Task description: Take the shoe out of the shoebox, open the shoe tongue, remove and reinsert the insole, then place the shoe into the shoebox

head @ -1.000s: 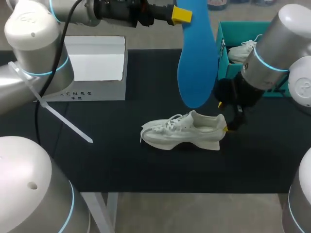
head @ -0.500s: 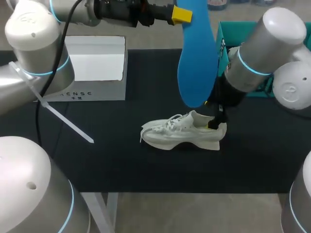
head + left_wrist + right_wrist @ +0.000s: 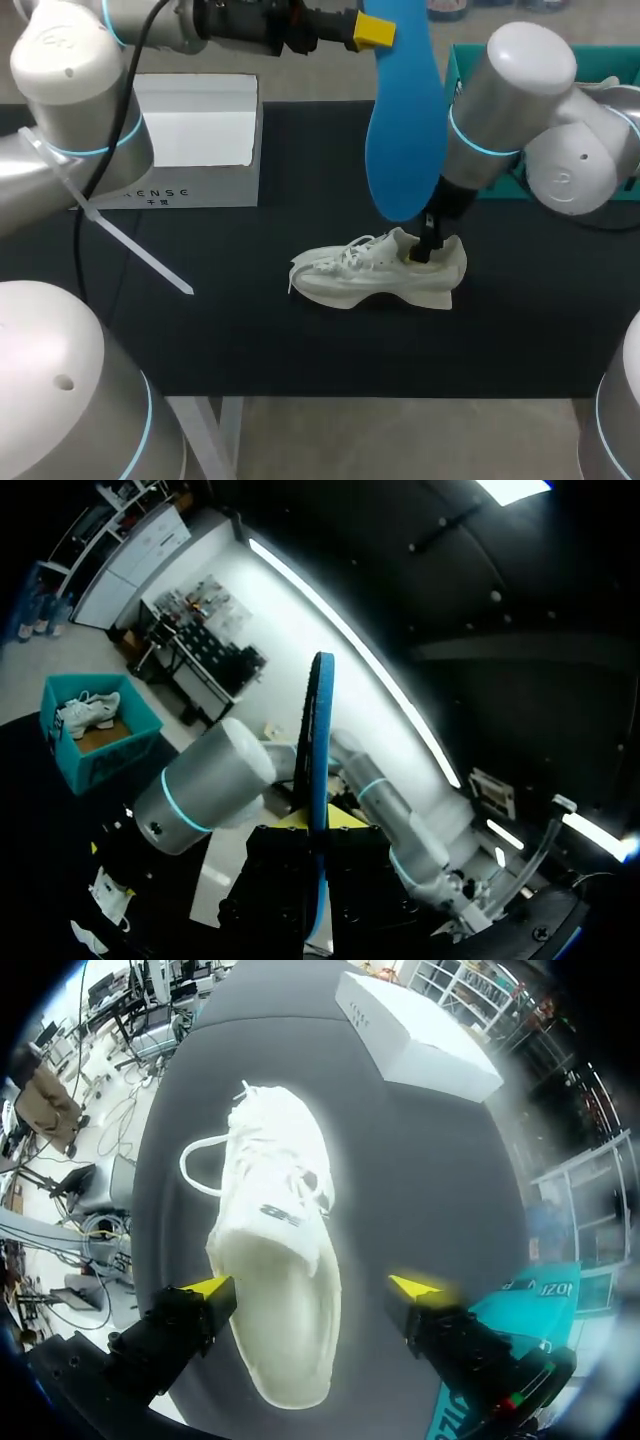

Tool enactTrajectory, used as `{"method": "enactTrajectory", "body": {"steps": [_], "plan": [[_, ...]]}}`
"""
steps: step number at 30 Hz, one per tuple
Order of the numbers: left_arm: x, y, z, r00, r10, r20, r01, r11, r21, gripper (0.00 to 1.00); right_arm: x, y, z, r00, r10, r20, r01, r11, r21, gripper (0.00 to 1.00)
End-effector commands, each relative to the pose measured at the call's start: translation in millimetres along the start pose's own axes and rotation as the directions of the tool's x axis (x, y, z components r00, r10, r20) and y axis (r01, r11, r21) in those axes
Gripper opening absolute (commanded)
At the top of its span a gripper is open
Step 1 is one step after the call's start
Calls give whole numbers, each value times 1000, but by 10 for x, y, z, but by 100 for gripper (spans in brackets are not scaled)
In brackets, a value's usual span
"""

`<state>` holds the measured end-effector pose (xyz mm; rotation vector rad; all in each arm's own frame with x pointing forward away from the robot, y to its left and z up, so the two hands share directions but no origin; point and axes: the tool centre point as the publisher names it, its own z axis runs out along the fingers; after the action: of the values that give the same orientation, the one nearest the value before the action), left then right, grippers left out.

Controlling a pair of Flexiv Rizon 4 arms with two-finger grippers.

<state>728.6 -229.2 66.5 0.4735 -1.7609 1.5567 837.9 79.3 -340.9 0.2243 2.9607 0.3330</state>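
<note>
1. Two steps look done: the shoe [image 3: 375, 270] lies on its sole on the table [image 3: 250, 340], out of any box, and its blue insole [image 3: 405, 120] is out of it.
2. High over the table's far middle, the left gripper [image 3: 385, 30] is clamped on the insole's upper end. The insole hangs toe-down, its tip well above the shoe. The left wrist view shows it edge-on [image 3: 318, 780] between the fingers.
3. At the shoe's heel end on the right, the right gripper [image 3: 312, 1285] stands with fingers spread wide, one over the collar's near edge, the other out past the far side. The mouth of the shoe [image 3: 275, 1260] gapes beneath, so the tongue looks already pulled open.
4. Left to do, by this reading: slide the insole back in, then box the shoe.
5. Far left sits a white box [image 3: 195, 140], likely the shoebox; far right, a teal bin [image 3: 462, 70] holds another shoe.
</note>
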Motion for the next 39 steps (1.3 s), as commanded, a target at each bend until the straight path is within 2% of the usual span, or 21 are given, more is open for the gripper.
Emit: {"method": "enactTrajectory", "body": {"steps": [1,8,16,17,18,19,34,39], "plan": [[1,0,-1,1000,0,1,0,1000,-2,0,-103,-18,120,1000,14,-14,-13,1000,20,100],[1,0,-1,1000,0,1,0,1000,-2,0,-205,-169,329,999,20,-50,-18,999,37,100],[1,0,-1,1000,0,1,0,1000,-2,0,-207,-249,610,995,27,-97,-24,999,30,100],[1,0,-1,1000,0,1,0,1000,-2,0,-208,-254,624,995,27,-100,-24,999,28,84],[1,0,-1,1000,0,1,0,1000,-2,0,-205,-253,634,994,26,-102,-23,999,27,29],[1,0,-1,1000,0,1,0,1000,-2,0,-202,-252,637,994,23,-103,-20,999,26,0],[1,0,-1,1000,0,1,0,1000,-2,0,-210,-243,539,996,12,-84,-9,999,40,0],[1,0,-1,1000,0,1,0,1000,-2,0,-229,-216,446,998,16,-68,-13,999,32,0]]}}
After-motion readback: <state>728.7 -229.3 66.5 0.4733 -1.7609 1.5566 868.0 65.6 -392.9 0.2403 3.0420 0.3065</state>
